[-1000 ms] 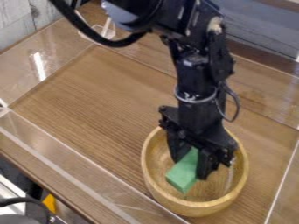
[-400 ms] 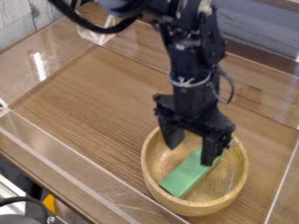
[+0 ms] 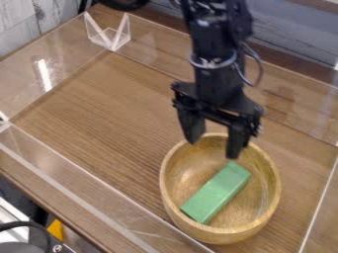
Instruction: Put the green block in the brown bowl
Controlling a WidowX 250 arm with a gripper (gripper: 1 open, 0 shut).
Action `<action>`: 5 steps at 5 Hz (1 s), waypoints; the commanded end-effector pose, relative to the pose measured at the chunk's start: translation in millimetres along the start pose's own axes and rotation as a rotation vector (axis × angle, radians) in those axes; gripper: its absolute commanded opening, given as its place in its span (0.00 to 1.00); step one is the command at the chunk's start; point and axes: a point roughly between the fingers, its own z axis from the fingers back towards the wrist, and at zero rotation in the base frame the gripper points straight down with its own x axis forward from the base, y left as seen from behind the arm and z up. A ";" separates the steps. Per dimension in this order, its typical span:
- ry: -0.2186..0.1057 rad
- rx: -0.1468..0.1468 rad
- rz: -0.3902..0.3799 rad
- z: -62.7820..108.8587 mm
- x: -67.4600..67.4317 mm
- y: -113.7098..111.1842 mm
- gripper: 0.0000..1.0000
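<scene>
I'd lift my wide-open black gripper point(image 3: 209, 131) straight up, clearing the rim of the round light-brown wooden bowl point(image 3: 169, 198); inside lies the green rectangular block point(image 3: 215, 194).

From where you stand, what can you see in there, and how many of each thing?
Green block: one, green, lying inside the bowl
Bowl: one, light brown, on the table near the front, below the gripper
Table: one, brown wood, under the bowl
Wire-like holder: one, whitish, at the back left of the table
Cable: at least one, black, bottom left corner
Yellow-orange piece: one, bottom left, beside the table edge
Arm: one, black, coming down from the top
Gripper: one, black, open, above the bowl, holding nothing
</scene>
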 end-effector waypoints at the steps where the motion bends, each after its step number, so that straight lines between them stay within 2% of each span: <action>1: -0.081 0.028 0.016 22.4 13.7 22.2 1.00; 2: -0.115 0.058 -0.026 23.4 19.3 46.8 1.00; 3: -0.142 0.072 -0.074 23.4 25.8 64.3 1.00; 5: -0.189 0.088 -0.038 36.4 46.0 61.3 1.00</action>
